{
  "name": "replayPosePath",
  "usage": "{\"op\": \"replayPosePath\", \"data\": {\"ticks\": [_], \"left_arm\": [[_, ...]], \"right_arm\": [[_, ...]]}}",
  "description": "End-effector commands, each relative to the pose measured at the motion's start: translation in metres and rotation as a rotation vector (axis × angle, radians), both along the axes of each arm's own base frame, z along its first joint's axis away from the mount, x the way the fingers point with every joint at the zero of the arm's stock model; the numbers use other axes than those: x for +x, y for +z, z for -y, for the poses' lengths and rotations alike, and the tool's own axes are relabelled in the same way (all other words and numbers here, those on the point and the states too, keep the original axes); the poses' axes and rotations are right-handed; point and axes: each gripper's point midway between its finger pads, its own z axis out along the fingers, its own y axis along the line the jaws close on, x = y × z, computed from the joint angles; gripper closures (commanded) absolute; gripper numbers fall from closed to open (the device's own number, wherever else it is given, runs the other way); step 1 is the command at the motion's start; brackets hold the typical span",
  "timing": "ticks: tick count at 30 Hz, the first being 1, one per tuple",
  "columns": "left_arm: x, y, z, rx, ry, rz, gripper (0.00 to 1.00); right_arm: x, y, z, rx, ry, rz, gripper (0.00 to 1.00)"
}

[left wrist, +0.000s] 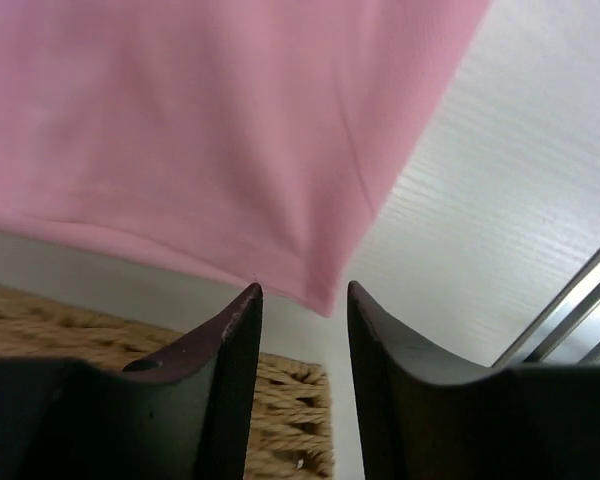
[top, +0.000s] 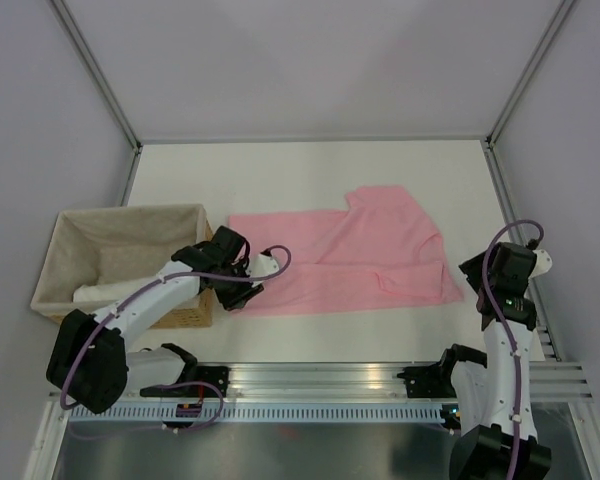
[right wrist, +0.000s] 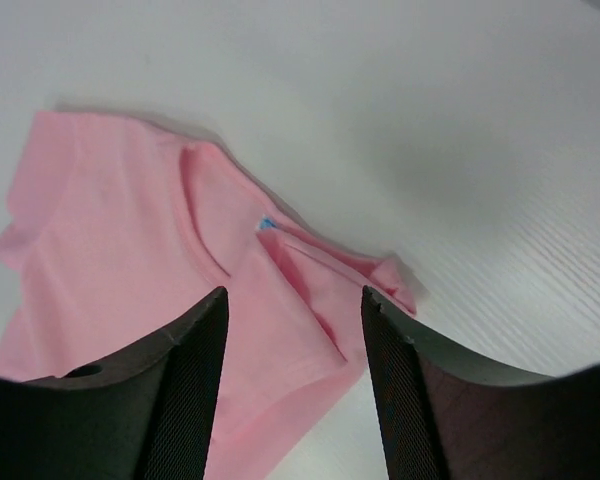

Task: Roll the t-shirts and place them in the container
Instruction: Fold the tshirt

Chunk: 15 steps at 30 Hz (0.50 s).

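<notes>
Pink t-shirt (top: 345, 262) flat on the white table (top: 280, 170), just right of the basket (top: 80, 245).
Smooth at the hem, rumpled near the collar; label only a tiny speck. Left gripper (left wrist: 302, 290) apart, empty, at the hem corner; right gripper (right wrist: 295, 295) apart, empty, above the collar end.

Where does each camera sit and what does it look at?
Top: above and behind the arms, looking down on table, t-shirt and basket; left arm and right arm show.
Left wrist: on the left arm, facing the t-shirt's corner and basket; open left tool shows.
Right wrist: on the right arm, facing the t-shirt's neckline; open right tool shows.
All three share the t-shirt.
</notes>
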Motion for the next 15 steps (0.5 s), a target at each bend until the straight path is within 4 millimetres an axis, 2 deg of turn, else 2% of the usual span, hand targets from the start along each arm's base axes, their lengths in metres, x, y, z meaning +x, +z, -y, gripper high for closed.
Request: {"op": "replayPosePath", "data": {"ticks": [1,2,3,4,5,6,7,8,9,10,11,12,13,14,15], "left_arm": [[0.064,0.08,0.036,-0.149,0.102,0.197,0.51],[0.079,0.087,0.04,-0.152,0.144,0.221,0.5],[0.097,0.099,0.046,-0.173,0.181,0.272,0.49],[0.118,0.117,0.047,-0.181,0.245,0.336,0.48],[0.133,0.107,0.048,-0.155,0.273,0.323,0.48],[0.148,0.107,0.046,-0.146,0.307,0.34,0.48],[0.165,0.114,0.049,-0.149,0.348,0.353,0.48],[0.177,0.11,0.046,-0.13,0.382,0.348,0.48],[0.191,0.087,0.038,-0.089,0.428,0.297,0.48],[0.207,0.093,0.038,-0.107,0.474,0.305,0.48],[0.216,0.09,0.034,-0.105,0.508,0.298,0.48],[0.227,0.07,0.023,-0.082,0.567,0.253,0.48],[0.24,0.075,0.021,-0.096,0.594,0.264,0.48],[0.247,0.07,0.016,-0.09,0.617,0.255,0.48],[0.255,0.066,0.003,-0.065,0.659,0.262,0.48]], "right_arm": [[0.035,0.072,0.016,-0.087,-0.01,0.201,0.38],[0.044,0.082,0.014,-0.088,0.017,0.231,0.38],[0.062,0.11,0.011,-0.092,0.064,0.319,0.37],[0.077,0.107,0.009,-0.075,0.104,0.306,0.35],[0.091,0.119,0.009,-0.083,0.129,0.343,0.35],[0.106,0.139,0.005,-0.102,0.169,0.377,0.35],[0.124,0.124,0.006,-0.091,0.193,0.317,0.35],[0.136,0.123,0.004,-0.127,0.235,0.287,0.35],[0.153,0.14,-0.009,-0.154,0.293,0.3,0.35],[0.172,0.115,-0.012,-0.146,0.326,0.219,0.35],[0.184,0.11,-0.017,-0.179,0.376,0.185,0.35],[0.2,0.119,-0.032,-0.189,0.424,0.188,0.35],[0.216,0.09,-0.036,-0.176,0.454,0.117,0.36],[0.226,0.081,-0.047,-0.18,0.499,0.093,0.36],[0.246,0.064,-0.051,-0.173,0.524,0.057,0.37]]}}
